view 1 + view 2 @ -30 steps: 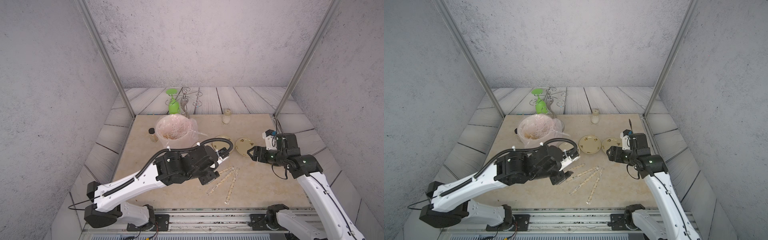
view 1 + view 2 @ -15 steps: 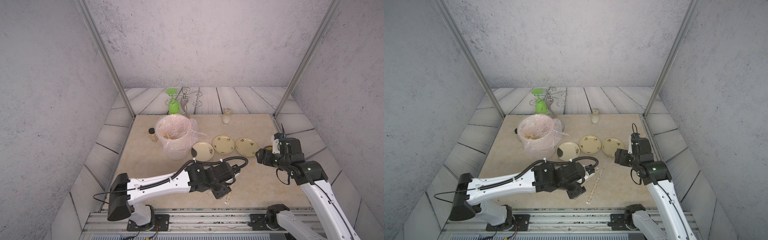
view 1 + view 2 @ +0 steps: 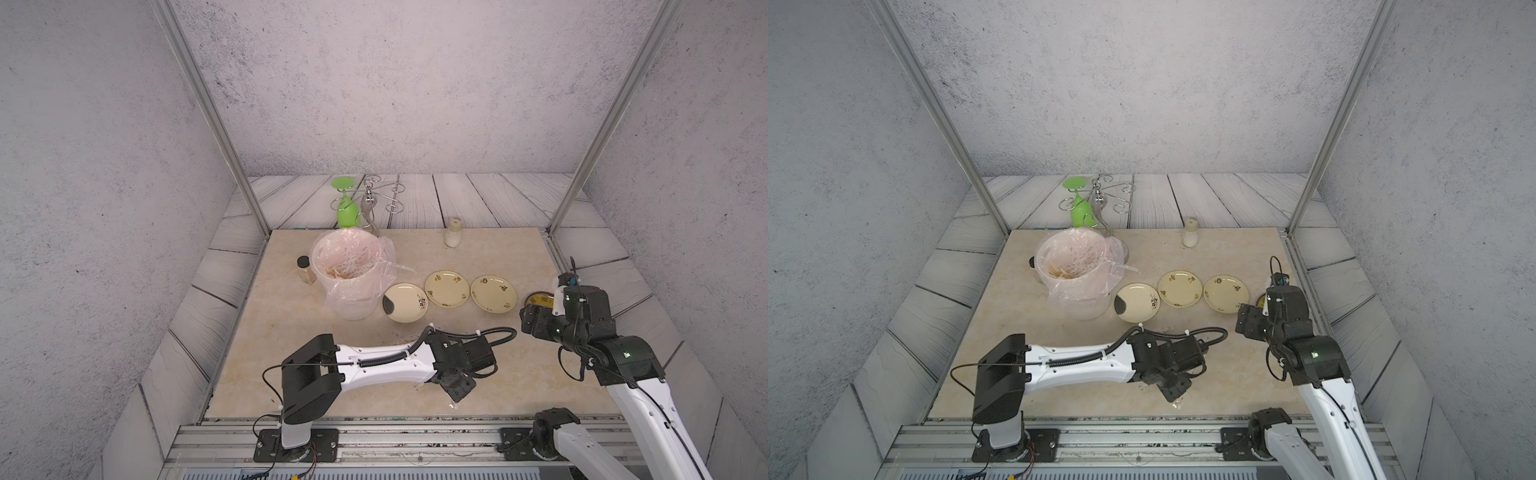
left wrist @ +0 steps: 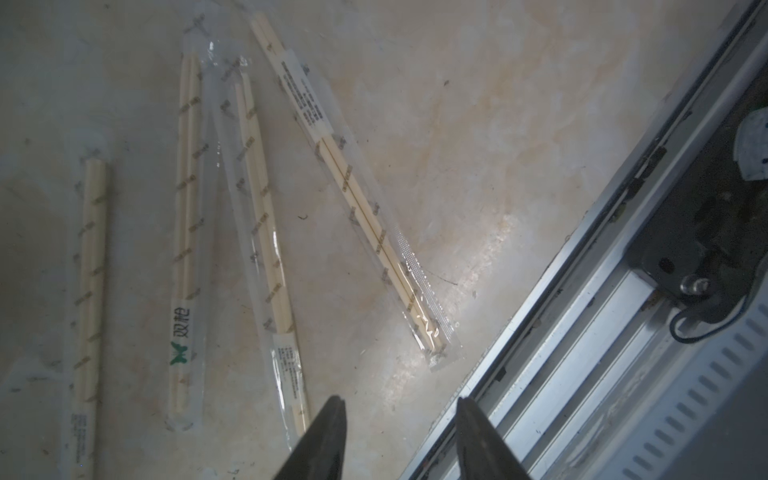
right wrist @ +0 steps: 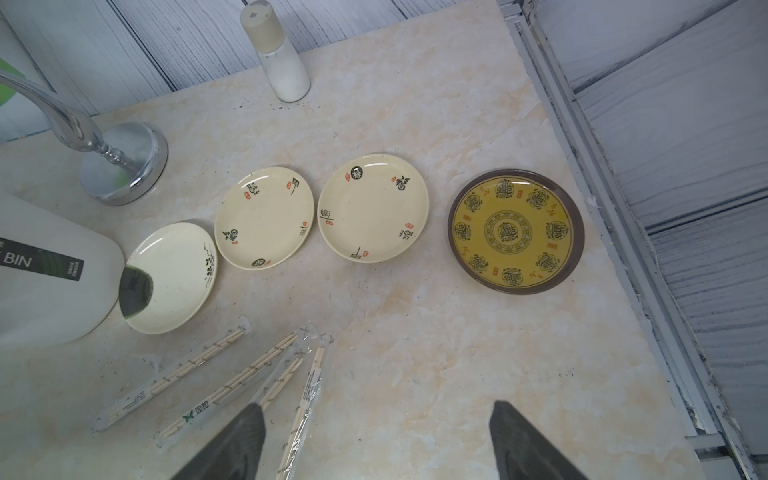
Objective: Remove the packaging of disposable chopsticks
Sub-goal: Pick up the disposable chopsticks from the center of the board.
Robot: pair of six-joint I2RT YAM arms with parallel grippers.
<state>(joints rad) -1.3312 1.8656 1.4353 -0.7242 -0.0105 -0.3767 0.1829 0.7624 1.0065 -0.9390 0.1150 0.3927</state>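
Several pairs of disposable chopsticks [image 4: 266, 216] lie side by side on the beige table, each sealed in its clear packaging [image 4: 432, 316] with small print. In the right wrist view the same sleeves [image 5: 232, 382] lie below the plates. My left gripper [image 4: 399, 403] hangs low over the table by the sleeves' near ends, jaws apart with only bare table between them. In both top views the left arm hides the sleeves except one end [image 3: 454, 405]. My right gripper [image 5: 376, 409] is open and empty, held above the table to the right [image 3: 530, 322].
A white bin with a pinkish liner [image 3: 349, 270] stands at the back left, three cream plates [image 3: 446, 289] beside it and a yellow plate [image 5: 515, 230] further right. A white bottle [image 3: 453, 233], a small jar [image 3: 304, 270] and a green glass [image 3: 347, 212] stand behind. The metal rail [image 4: 582, 311] borders the front edge.
My left arm has swung forward and down over the chopsticks, now covering them from above, and its jaws have narrowed. My right arm has drawn back to the right.
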